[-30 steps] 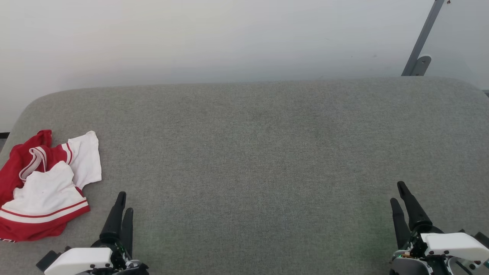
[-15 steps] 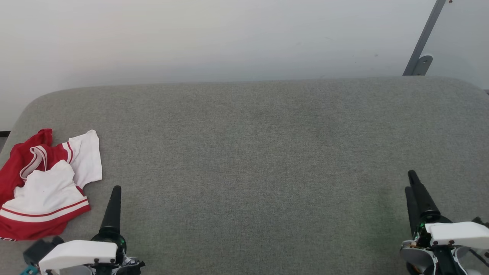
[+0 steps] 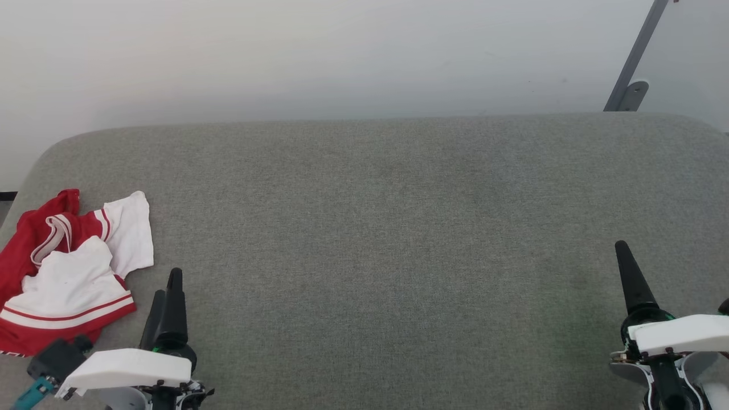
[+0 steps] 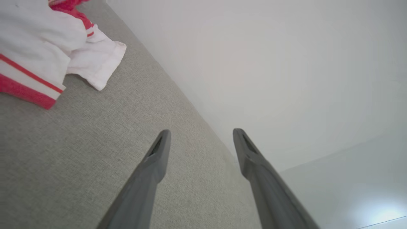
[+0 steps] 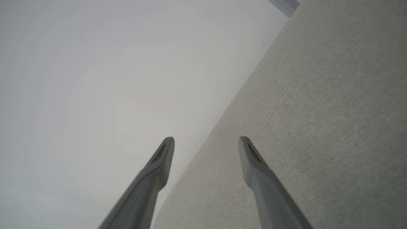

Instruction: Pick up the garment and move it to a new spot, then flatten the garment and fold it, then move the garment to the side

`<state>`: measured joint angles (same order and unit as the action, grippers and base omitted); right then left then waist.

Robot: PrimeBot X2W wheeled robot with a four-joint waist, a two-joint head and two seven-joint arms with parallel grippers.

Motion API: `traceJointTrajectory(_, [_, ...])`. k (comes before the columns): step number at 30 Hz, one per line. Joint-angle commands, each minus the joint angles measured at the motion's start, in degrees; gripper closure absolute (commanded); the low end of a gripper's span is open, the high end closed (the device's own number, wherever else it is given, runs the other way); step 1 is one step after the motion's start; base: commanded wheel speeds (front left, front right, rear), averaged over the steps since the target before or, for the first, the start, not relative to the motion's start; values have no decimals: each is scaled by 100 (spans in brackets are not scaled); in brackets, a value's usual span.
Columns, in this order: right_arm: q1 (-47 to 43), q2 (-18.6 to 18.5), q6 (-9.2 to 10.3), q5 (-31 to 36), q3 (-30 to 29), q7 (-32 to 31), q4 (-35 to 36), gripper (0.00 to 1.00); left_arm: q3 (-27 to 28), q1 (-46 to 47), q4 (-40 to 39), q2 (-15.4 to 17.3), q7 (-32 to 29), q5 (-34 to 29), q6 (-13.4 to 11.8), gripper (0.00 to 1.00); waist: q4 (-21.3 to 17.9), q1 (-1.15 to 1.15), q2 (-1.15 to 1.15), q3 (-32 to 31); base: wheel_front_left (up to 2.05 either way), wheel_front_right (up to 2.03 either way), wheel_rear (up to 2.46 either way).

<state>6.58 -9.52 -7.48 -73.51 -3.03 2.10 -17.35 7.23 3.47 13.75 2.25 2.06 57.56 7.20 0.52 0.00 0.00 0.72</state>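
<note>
Left tool point(image 3: 167, 283): fingers parted, nothing held. It sits at the near left above the bench point(image 3: 370, 216), tips pointing toward the far edge. Left wrist view confirms an open gap, with grey fabric behind one finger point(image 4: 152, 168) and pale wall behind the other. Right tool point(image 3: 623, 253): at the near right, its fingers overlapping in the head view so they read as one dark spike. The right wrist view shows them spread and gripping nothing, over the bench's far edge. Garment point(image 3: 68, 279): crumpled heap at the near left of the bench, close to its left edge, just left of the left tool and not touching it. A white panel lies on top of the red body, the red-and-white striped hem faces near, one white sleeve splays out to the right, and a striped band shows in the folds toward the far side. Bench cover is grey woven fabric with rounded far corners. A pale wall point(image 3: 285, 57) lies beyond it, and a slanted grey metal strut point(image 3: 632, 62) stands at the far right.
</note>
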Motion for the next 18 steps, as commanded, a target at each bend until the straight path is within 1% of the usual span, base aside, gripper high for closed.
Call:
traceJointTrajectory(1, [156,-88,-1,383,31,69,88,0,-6,171,-113,31,72,-311,-12,0,2,0,0,2,0,0,0])
traceJointTrajectory(12, [146,-105,-1,2031,-48,285,194,0,-148,155,-116,56,286,-1452,-112,0,12,0,0,30,0,0,0])
traceJointTrajectory(18, [157,-102,-1,2754,-114,391,162,0,-221,110,-92,67,392,-1870,-111,0,11,0,0,46,0,0,0])
